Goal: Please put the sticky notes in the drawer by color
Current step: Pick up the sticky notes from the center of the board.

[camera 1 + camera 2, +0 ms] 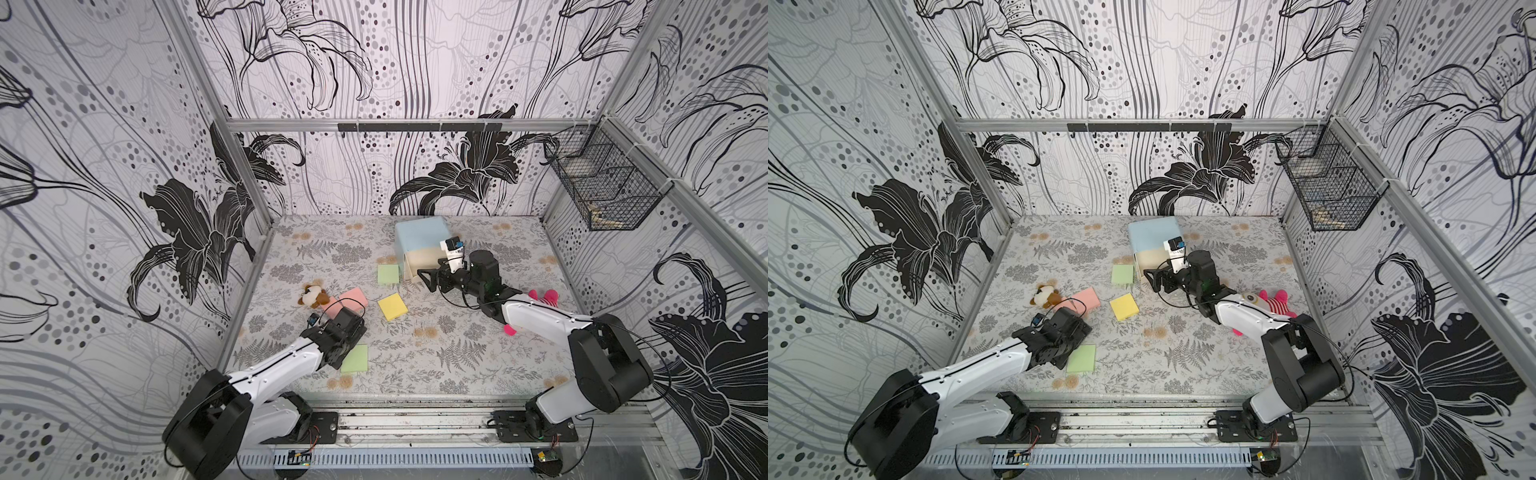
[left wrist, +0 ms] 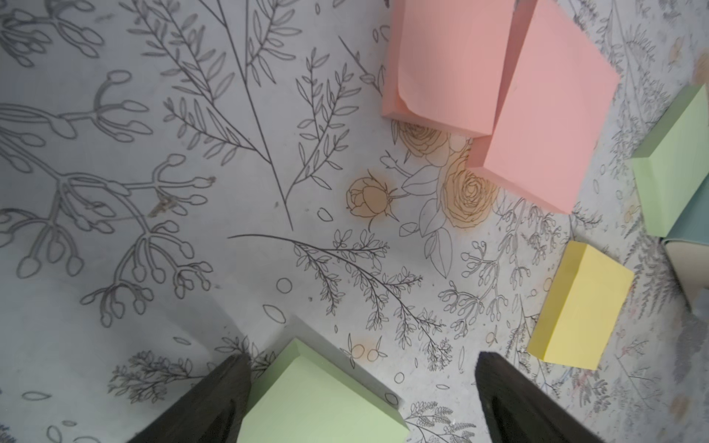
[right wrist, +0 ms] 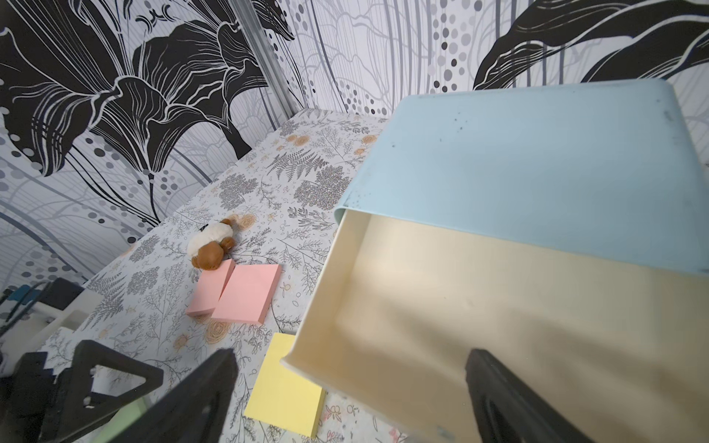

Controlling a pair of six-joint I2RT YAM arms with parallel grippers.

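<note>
**Green pad between open fingers, top drawer pulled out**

Your left gripper (image 2: 362,358) stands wide and empty, with a corner of the near green sticky-note pad (image 2: 318,399) between its fingers, closer to one of them. I cannot tell whether it touches the pad. Your right gripper (image 3: 351,354) is just as wide, holds nothing, and hangs over the front of the open cream top drawer (image 3: 498,307) of the light blue mini chest (image 1: 419,235).

The other pads lie on the table:
- Two pink pads (image 1: 353,298) overlap beside the plush dog (image 1: 313,295).
- The yellow pad (image 1: 392,306) sits mid-table.
- A second green pad (image 1: 388,274) lies just beside the chest.

Expect each pad to be light and stiff as a block, with loose top sheets; one pink pad (image 2: 449,57) already shows a curled corner. Pinch across two opposite side edges, low on the stack, so the whole block lifts.

The floral table cover (image 1: 415,353) looks smooth, so a pad may well skid if nudged. There is clear space around the near green pad. The pink striped plush (image 1: 544,297) lies by your right arm.
</note>
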